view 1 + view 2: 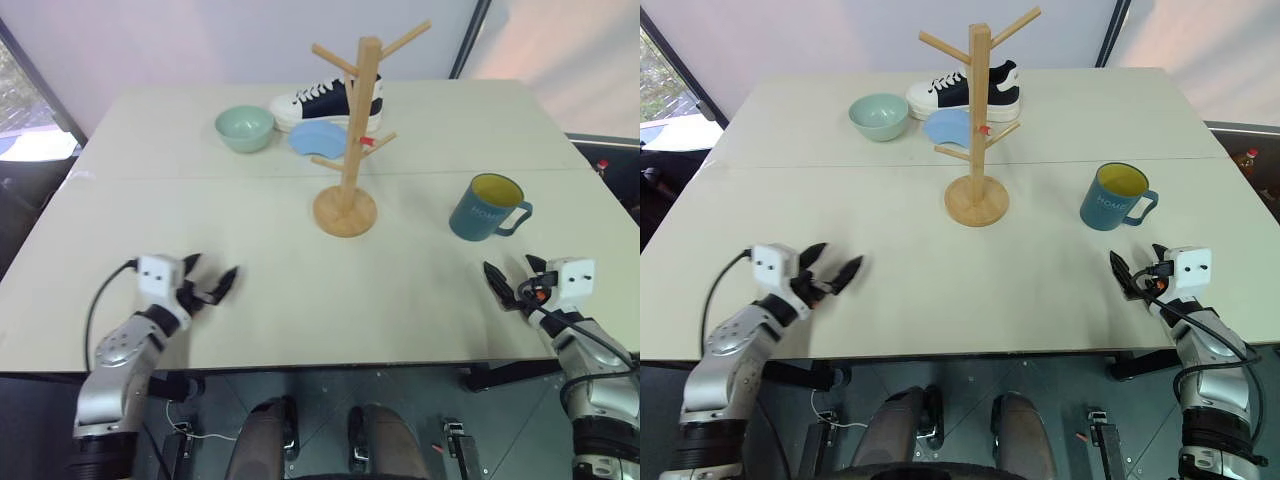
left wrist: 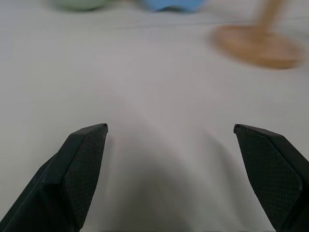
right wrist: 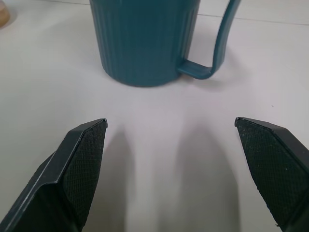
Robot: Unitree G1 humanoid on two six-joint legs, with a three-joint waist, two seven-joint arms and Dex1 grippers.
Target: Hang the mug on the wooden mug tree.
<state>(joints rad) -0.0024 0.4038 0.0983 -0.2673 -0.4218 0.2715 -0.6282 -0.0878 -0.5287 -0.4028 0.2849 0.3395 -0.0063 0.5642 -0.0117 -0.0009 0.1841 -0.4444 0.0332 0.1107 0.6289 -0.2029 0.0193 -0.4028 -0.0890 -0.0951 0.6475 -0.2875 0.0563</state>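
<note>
**Mug upright on the table, both grippers spread and empty**

While the mug (image 1: 485, 208) stands upright on the pale table (image 1: 300, 290), to the right of the wooden mug tree (image 1: 352, 140) and well apart from it, nothing is hung on the pegs. Seen from the head camera, the mug's handle is turned to the right and its yellow inside is visible. The tree's round base is set near the table's middle. Behind it, a pale green bowl (image 1: 244, 127), a blue dish (image 1: 318, 139) and a black-and-white sneaker (image 1: 328, 102) are placed toward the far edge. The left gripper (image 1: 208, 285) is held low over the near left part of the table, its fingers spread and nothing between them. The right gripper (image 1: 512, 282) is held near the right edge, just short of the mug, also spread and empty.

From the left wrist, the two black fingers (image 2: 82, 164) are seen wide apart over bare table, with the tree's base blurred ahead.

From the right wrist, the fingers (image 3: 79, 164) are seen wide apart, and the mug (image 3: 145, 38) is found directly ahead, untouched, its handle on the side of one finger.
</note>
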